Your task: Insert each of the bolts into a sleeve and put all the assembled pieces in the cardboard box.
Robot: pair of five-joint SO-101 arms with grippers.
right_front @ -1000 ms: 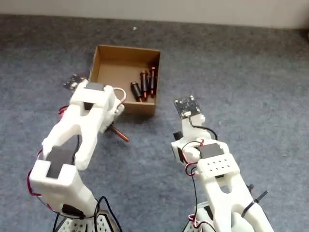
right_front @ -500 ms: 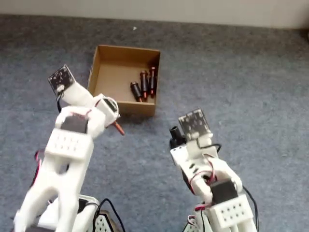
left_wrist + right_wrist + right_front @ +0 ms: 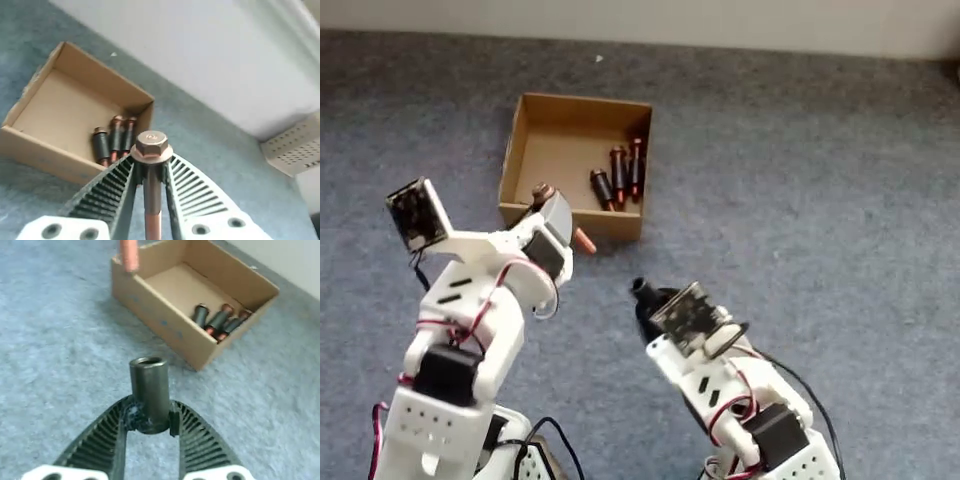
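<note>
A bolt (image 3: 152, 200) is clamped in the left gripper (image 3: 151, 162) near the box (image 3: 165, 330); a sleeve (image 3: 148, 385) is clamped in the right gripper (image 3: 150, 415), apart. If misaligned, the bolt could be jammed on its rim.

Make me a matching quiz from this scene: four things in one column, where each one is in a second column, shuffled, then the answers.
Column one:
1 bolt
2 sleeve
3 assembled pieces
4 cardboard box

Column two:
A lying inside the cardboard box
B gripped in the right claw
C sitting on the grey carpet
D gripped in the left claw

Pairs: 1-D, 2-B, 3-A, 4-C
</note>
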